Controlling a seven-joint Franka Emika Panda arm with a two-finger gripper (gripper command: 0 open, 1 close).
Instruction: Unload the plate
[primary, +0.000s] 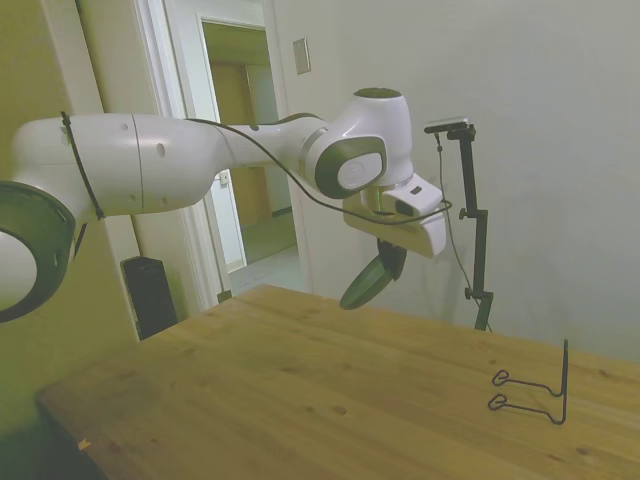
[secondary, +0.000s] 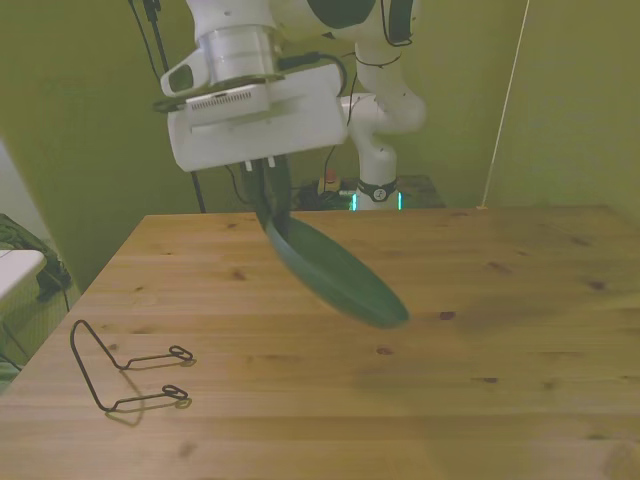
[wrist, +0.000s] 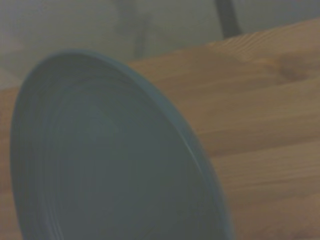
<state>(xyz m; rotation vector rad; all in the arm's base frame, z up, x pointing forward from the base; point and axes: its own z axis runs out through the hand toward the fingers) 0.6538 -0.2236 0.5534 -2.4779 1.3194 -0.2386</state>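
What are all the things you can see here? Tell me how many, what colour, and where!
plate: one, dark green, tilted and held up in the air above the table, hanging from the gripper by its rim
wire stand: one, thin black, empty, resting on the table at the front view's left
table: one, light brown wood, under everything
doorway: one, open, behind the arm in the side view
arm: one, white, reaching over the table
gripper: one, white body with dark fingers, shut on the plate's rim
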